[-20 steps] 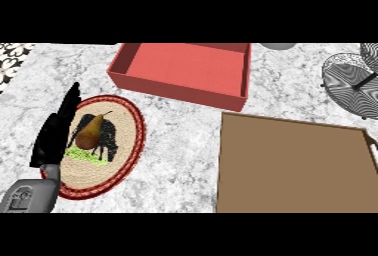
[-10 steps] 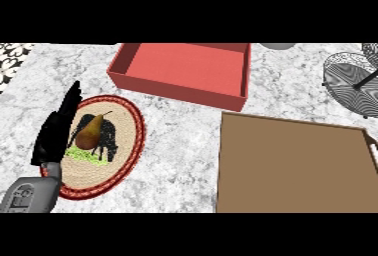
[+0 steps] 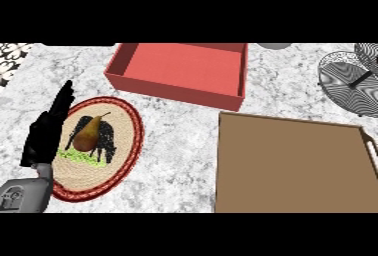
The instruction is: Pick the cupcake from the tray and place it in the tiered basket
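Observation:
The brown tray lies at the lower right, and its surface shows nothing on it. I see no cupcake anywhere in the head view. The tiered basket, black-and-white wire, stands at the far right edge, partly cut off. My left hand rests open at the left, fingers pointing up, beside a round plate. My right hand does not show.
A round woven plate with a red rim lies at the left and carries a pear. A red open box stands at the back centre. Marble counter lies between the plate and the tray.
The view has shifted slightly, so the tiered basket shows a little differently at the right edge. My left hand has moved slightly left.

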Action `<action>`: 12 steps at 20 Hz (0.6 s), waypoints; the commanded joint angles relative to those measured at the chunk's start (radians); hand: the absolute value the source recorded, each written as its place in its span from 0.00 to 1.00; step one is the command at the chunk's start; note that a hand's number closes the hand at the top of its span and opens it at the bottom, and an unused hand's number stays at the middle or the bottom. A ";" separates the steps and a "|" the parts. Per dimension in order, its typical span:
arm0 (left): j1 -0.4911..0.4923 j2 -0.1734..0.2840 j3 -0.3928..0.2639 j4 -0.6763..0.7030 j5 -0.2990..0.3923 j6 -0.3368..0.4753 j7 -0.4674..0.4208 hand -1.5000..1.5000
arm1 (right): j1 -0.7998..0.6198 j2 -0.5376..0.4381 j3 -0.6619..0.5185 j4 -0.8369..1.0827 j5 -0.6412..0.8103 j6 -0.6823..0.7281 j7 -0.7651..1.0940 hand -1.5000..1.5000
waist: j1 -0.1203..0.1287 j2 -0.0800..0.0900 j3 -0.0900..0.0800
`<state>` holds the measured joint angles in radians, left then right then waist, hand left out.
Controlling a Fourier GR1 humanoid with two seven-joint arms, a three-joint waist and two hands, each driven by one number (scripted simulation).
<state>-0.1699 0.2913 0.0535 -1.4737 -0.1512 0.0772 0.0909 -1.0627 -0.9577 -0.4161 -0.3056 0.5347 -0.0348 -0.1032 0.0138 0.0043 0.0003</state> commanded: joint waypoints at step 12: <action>0.015 -0.031 0.004 0.033 -0.026 0.017 -0.025 0.50 | 0.344 -0.293 -0.228 0.113 -0.232 0.339 -0.244 0.00 | -0.025 -0.002 0.002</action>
<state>-0.1546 0.2774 0.0647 -1.4730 -0.1602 0.0814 0.0832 -0.8248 -1.2093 -0.5828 -0.2192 0.3647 0.2470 -0.2351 -0.0042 0.0021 0.0017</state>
